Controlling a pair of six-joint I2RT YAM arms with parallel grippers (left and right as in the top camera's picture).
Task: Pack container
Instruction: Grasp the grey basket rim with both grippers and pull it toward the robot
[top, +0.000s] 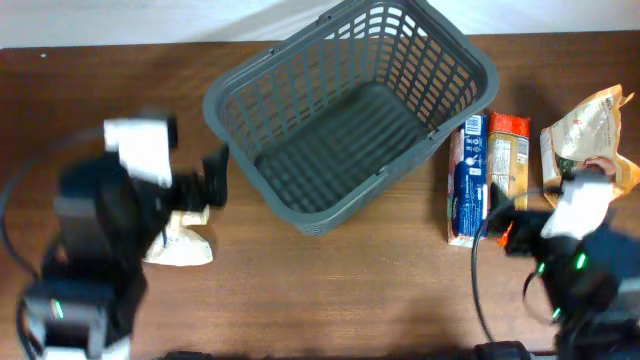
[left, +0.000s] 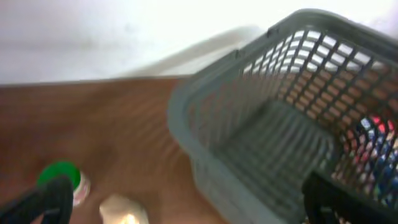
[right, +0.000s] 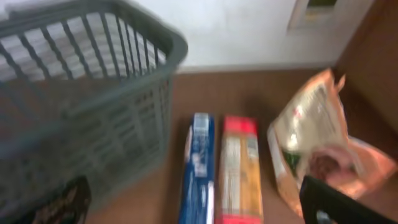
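Container rests on brown wood table by white wall; left tool, right tool spread wide.

**Room around the container**

The container is open-topped and its floor is bare, so the whole mouth is free from above. Right of the container, a blue box lies just beside it, with an orange box tight against it (no gap there for a tool) and a crinkled bag beyond. Left of the container, a white pouch and a green-lidded jar stand on the bench. In front of the container the bench is bare wood.
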